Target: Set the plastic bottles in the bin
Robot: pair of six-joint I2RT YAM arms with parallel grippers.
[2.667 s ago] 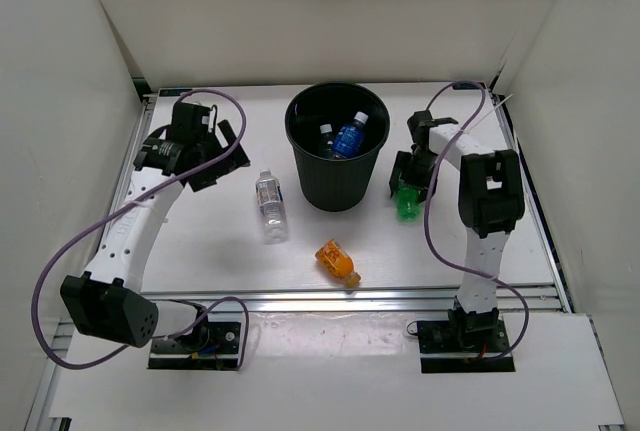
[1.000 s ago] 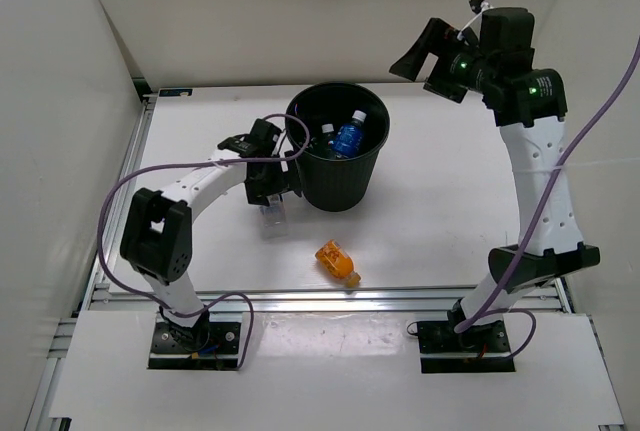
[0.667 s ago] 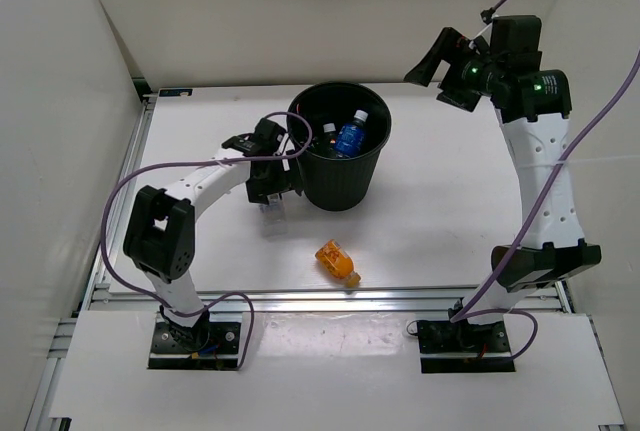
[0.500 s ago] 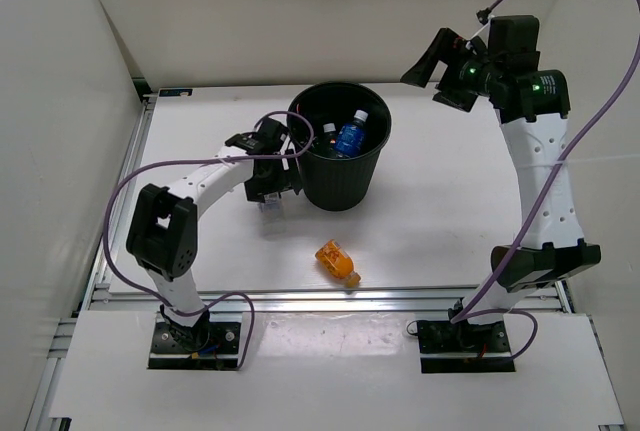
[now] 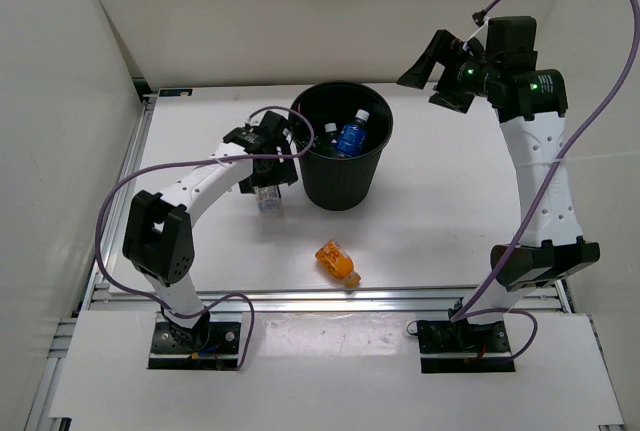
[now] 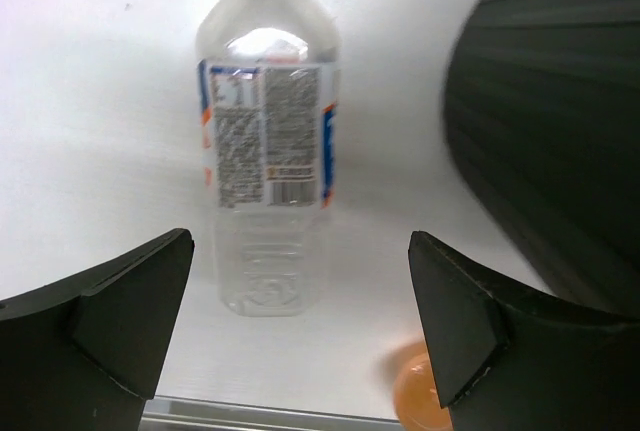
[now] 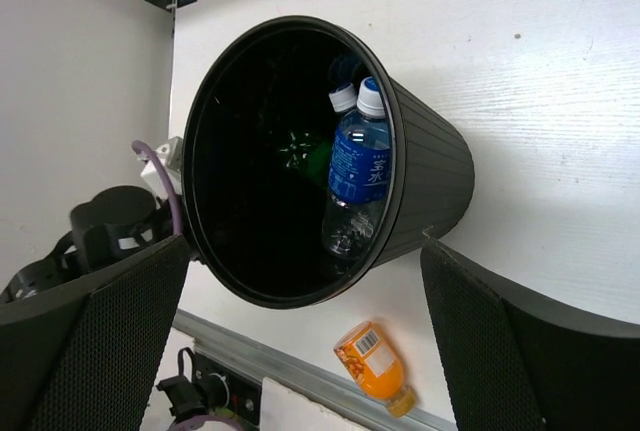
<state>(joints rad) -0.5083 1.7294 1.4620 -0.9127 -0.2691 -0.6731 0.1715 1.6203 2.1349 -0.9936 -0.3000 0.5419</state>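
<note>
**Left gripper poised over a bottle.** The left gripper [image 6: 300,251] hangs over a clear bottle [image 6: 268,151] with its fingers [image 6: 110,321] spread wide and nothing between them clamped. The bottle lies on the bench [image 5: 450,211] left of centre, cap pointing away from the wrist camera. Just beside it on the right rises the ribbed wall of the bin [image 5: 340,186], close to the gripper's right finger. The arm's purple cable [image 5: 283,114] loops next to the bin's rim.

The bin stands mid-bench toward the far edge. It holds a blue-labelled bottle [image 5: 350,136] and a second capped bottle [image 5: 327,134]. A green bottle [image 7: 300,151] shows only dimly, deep inside. An orange bottle [image 5: 338,262] lies on its side toward the near edge, in front of the bin and well apart from both grippers.

The right gripper [image 5: 432,79] is held high toward the far right corner. Its fingers are apart and empty, and its camera looks into the bin.

Nearly three seconds earlier the right gripper was low on the bench right of the bin, at the green bottle, which has since left that spot. The left gripper was then off toward the far left corner, away from the clear bottle. In the last half second it has shifted slightly toward the far edge.
</note>
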